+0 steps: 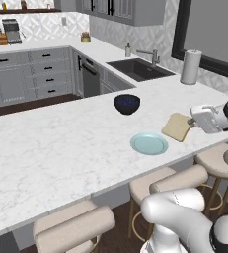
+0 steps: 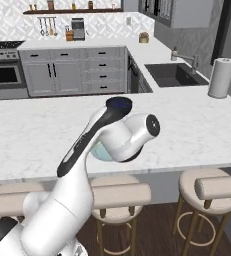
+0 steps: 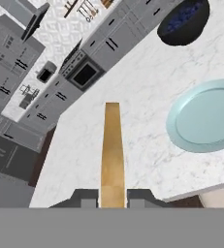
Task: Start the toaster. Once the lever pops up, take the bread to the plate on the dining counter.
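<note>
The dining counter (image 1: 61,143) is finished in smooth white marble with faint grey veins. The plate (image 1: 149,144) is glazed pale teal, smooth and slightly glossy. The bread (image 1: 177,126) is seen matt and golden-tan. The bowl (image 1: 127,104) is rendered in matt black, with dark blue inside.

— Where's the bread (image 1: 177,126)?
— Golden-tan slice, held above the dining counter (image 1: 61,143), just right of the plate (image 1: 149,144); edge-on in the hand view.
— The plate?
— Pale teal, round, flat on the white marble.
</note>
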You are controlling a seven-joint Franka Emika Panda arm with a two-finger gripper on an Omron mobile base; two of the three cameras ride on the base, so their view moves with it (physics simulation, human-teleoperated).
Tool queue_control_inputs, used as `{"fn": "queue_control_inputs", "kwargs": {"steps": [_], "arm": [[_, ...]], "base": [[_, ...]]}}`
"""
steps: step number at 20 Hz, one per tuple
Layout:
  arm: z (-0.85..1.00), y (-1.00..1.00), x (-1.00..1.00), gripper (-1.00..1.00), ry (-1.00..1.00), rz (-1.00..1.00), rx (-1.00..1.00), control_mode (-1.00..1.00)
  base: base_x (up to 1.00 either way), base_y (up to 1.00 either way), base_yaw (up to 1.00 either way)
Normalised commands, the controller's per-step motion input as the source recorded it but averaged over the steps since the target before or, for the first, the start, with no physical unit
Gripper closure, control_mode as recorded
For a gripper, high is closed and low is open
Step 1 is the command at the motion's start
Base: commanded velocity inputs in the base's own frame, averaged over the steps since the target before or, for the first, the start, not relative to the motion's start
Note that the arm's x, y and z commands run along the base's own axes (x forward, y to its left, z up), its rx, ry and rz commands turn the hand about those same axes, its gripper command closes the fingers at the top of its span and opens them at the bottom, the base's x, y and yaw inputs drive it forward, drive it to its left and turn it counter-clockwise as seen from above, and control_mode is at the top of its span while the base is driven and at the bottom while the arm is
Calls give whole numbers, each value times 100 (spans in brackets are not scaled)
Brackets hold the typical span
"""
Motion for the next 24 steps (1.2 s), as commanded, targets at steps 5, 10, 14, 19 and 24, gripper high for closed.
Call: {"fn": "queue_control_inputs", "kwargs": {"steps": [5,10,14,19,24], "arm": [[-53,0,88,100,0,7,0,-100],[-47,0,76,100,0,3,0,-100],[-47,4,62,100,0,2,0,-100],[-52,15,55,100,3,3,0,-100],[-58,25,45,100,3,4,0,-100]], "base": [[0,0,0],[0,0,0],[0,0,0],[0,0,0],[0,0,0]]}}
